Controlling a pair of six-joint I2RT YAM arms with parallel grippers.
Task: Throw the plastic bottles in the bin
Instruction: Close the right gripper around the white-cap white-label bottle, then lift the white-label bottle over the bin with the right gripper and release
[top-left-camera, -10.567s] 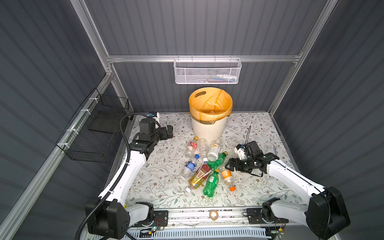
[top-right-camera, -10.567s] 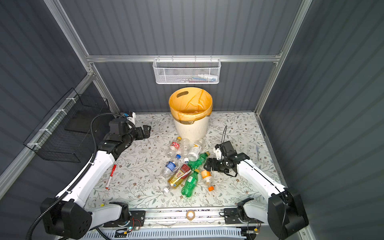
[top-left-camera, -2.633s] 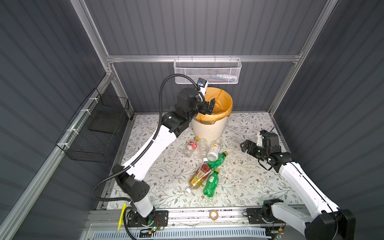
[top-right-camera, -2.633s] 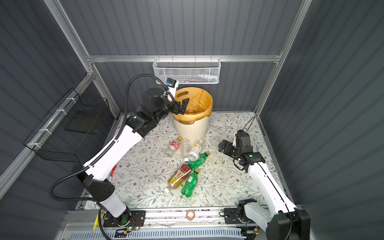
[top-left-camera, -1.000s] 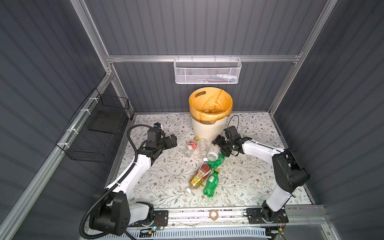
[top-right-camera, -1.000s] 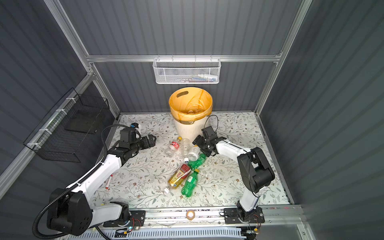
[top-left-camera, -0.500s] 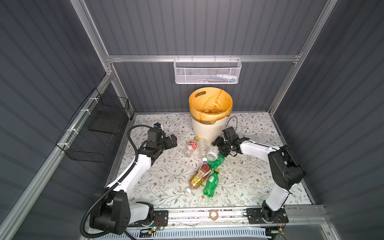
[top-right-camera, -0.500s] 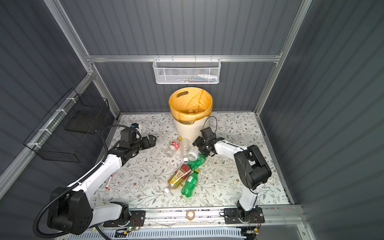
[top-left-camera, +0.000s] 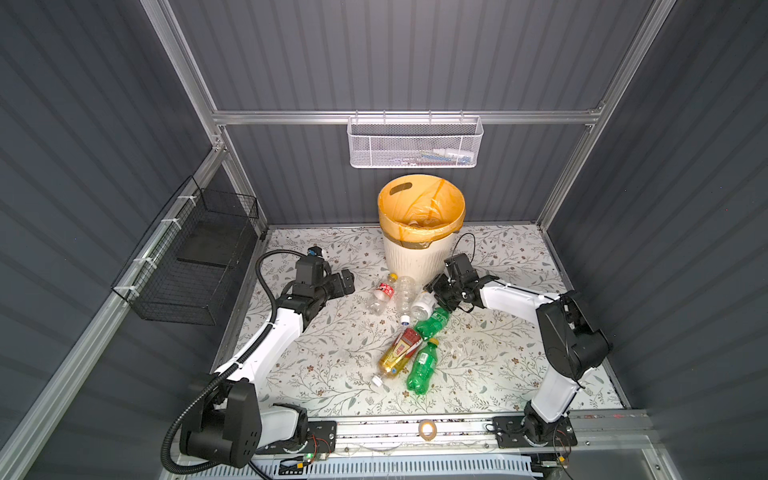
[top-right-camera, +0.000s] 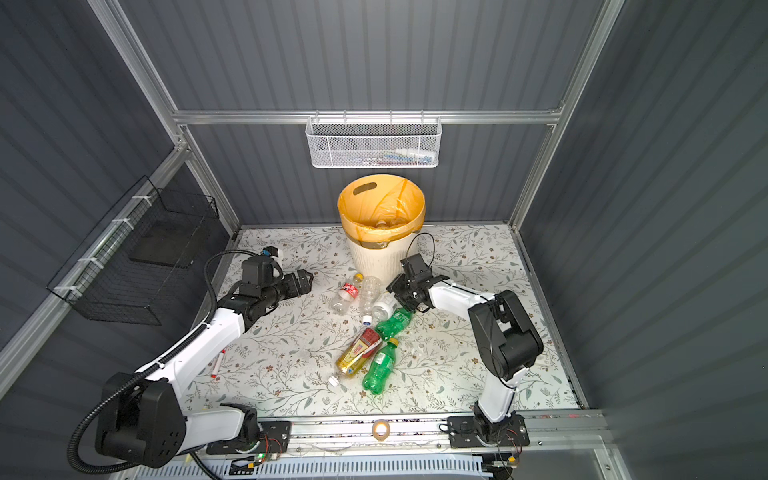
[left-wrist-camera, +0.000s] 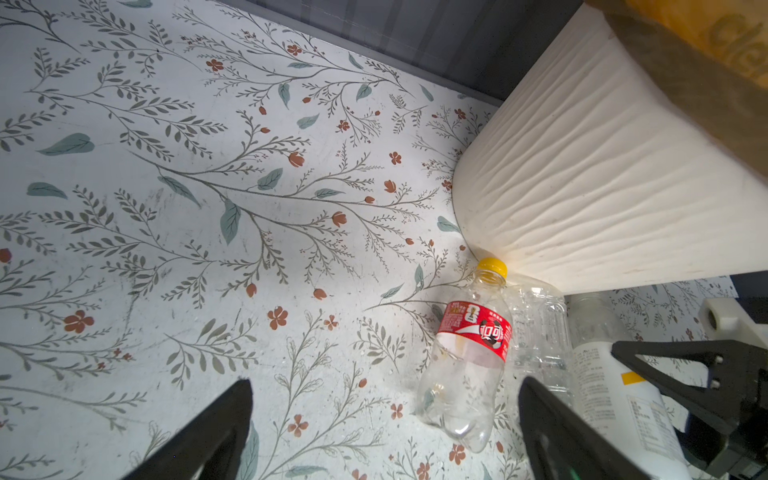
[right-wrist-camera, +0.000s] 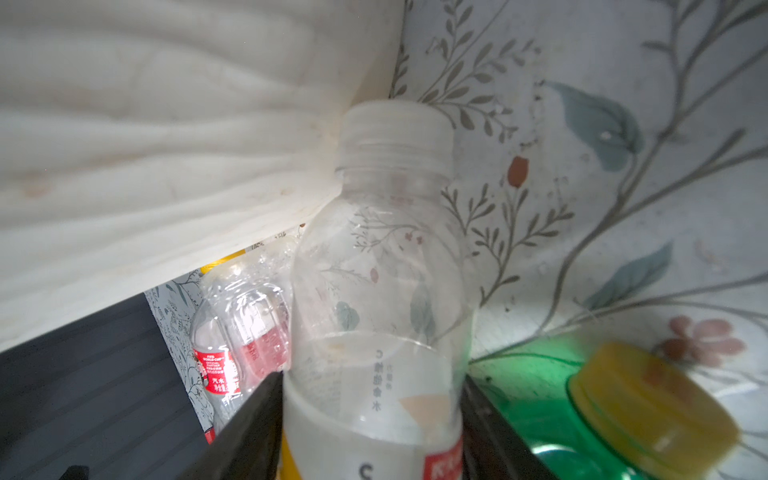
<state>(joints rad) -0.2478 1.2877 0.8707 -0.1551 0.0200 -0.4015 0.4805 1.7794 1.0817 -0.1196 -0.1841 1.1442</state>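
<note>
Counting six plastic bottles (top-left-camera: 422, 368) left on the bench (top-left-camera: 332, 353) near the foot of the bin (top-left-camera: 409, 257), I've got the fingers of the right gripper (right-wrist-camera: 372, 386) pinching the white-labelled bottle (top-left-camera: 422, 305) while those of the left gripper (left-wrist-camera: 384, 386) hang wide and empty.
</note>
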